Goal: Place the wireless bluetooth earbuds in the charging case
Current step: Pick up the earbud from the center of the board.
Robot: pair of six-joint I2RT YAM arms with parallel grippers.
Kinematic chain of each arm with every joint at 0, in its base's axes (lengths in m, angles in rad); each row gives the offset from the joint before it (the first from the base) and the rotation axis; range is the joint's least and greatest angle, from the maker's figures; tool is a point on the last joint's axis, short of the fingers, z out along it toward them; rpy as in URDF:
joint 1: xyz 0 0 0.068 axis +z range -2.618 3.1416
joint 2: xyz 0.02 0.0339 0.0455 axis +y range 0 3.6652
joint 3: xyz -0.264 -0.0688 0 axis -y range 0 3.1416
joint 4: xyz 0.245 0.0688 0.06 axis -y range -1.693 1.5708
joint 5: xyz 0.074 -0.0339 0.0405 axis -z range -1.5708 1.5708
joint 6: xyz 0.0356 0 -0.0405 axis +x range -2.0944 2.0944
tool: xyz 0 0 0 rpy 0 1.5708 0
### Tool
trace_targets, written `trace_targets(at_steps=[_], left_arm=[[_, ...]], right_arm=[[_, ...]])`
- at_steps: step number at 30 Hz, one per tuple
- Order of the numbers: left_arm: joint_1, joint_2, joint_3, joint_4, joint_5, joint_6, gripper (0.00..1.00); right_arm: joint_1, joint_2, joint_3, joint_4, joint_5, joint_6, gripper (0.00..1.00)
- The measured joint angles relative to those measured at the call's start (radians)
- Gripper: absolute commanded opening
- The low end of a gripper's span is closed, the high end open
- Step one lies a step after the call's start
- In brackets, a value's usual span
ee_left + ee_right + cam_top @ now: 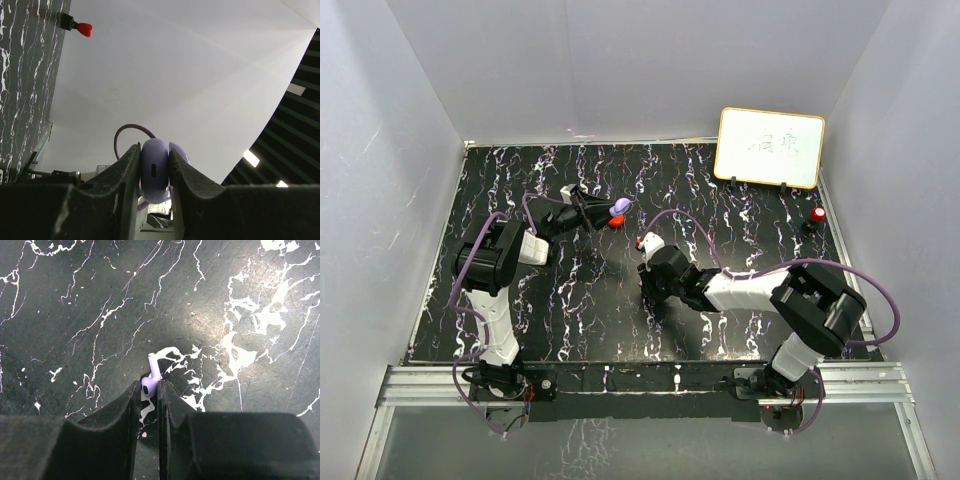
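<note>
White walls (620, 60) close in a black, white-veined desk (570, 310).

The right tool (148, 383) is low over the middle of the desk, its fingers pressed together on the bulb of the purple earbud (151, 372). The stem pokes out past the tips and the bud lies on the desk or just above it. The left tool (154, 150), raised over the desk a little left of its middle, pinches the purple charging case (154, 172) edge-on between its pads. Whether the case's lid is open is hard to tell.

The step in hand looks like securing the earbud for the carry. The hold is on a small rounded bulb, so the squeeze should be firm and centred, and the lift straight up and slow, or the bud may pivot or squirt out. It then has to travel left and away to the case, stem lined up with its socket, while the left tool holds the case steady with its mouth turned toward the bud.

A small red thing (616, 222) lies on the desk just below the held case, case or earbud I cannot tell, and it is close enough to be knocked on approach. A whiteboard (769, 147) and a red-capped black piece (817, 216) stand well apart at the far right, out of the way.
</note>
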Motion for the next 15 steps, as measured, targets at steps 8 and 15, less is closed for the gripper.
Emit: trace_targets(at_steps=[8, 15], left_arm=[[0.005, 0.000, 0.000, 0.000, 0.000, 0.000, 0.00], [0.007, 0.000, 0.002, 0.000, 0.004, 0.000, 0.00]], right_arm=[[0.000, -0.010, 0.001, -0.016, -0.001, 0.004, 0.13], [-0.042, -0.048, 0.117, -0.156, -0.075, 0.032, 0.12]])
